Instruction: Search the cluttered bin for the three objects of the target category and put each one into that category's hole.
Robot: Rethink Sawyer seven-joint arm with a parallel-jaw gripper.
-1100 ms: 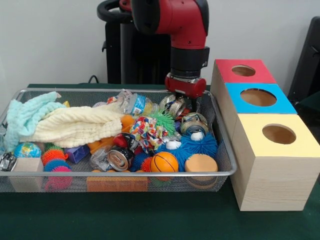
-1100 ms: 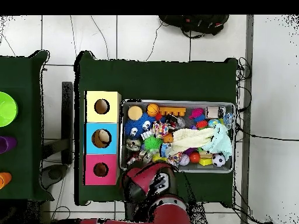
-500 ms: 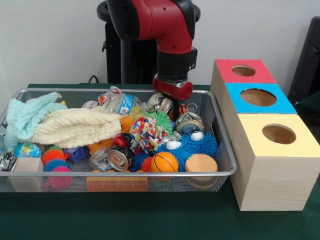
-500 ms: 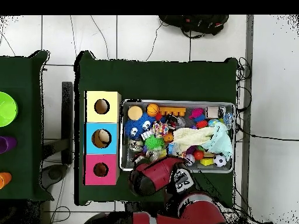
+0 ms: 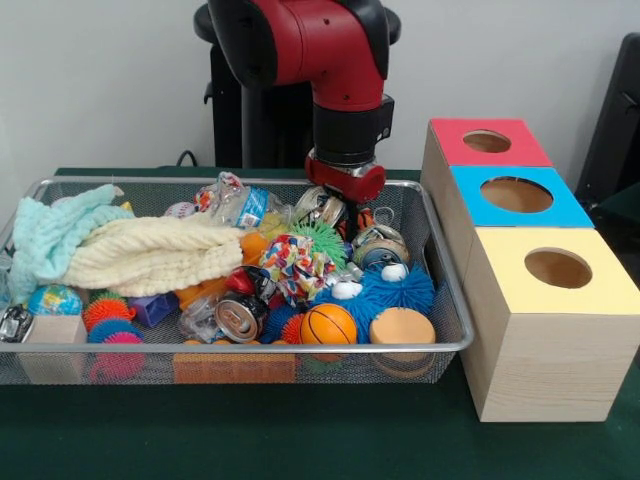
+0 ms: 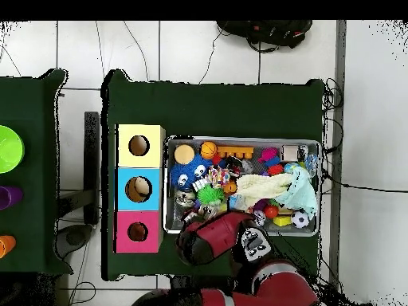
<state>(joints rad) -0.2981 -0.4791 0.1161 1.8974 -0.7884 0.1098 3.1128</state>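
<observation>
The cluttered bin, a wire-mesh tray on the green worktop, sits just left of three wooden boxes in the front view; along its near wall lie a wooden block, spiky orange and pink balls, an orange comb-like piece, a dented drink can, a small basketball and a round wooden disc; behind these rest a globe ball, a purple block, a fuzzy blue toy with white eyes and a multicoloured ribbon bow; a cream knitted cloth and a pale teal cloth cover the left half; farther back lie a crushed plastic bottle, a green spiky ball and crumpled cans. The nearest box has a yellow top with its hole, the next a blue top, the farthest a red top; nothing shows inside the holes. The red arm's gripper reaches down into the bin's far right part among the cans; whether it is open or closed cannot be told.
</observation>
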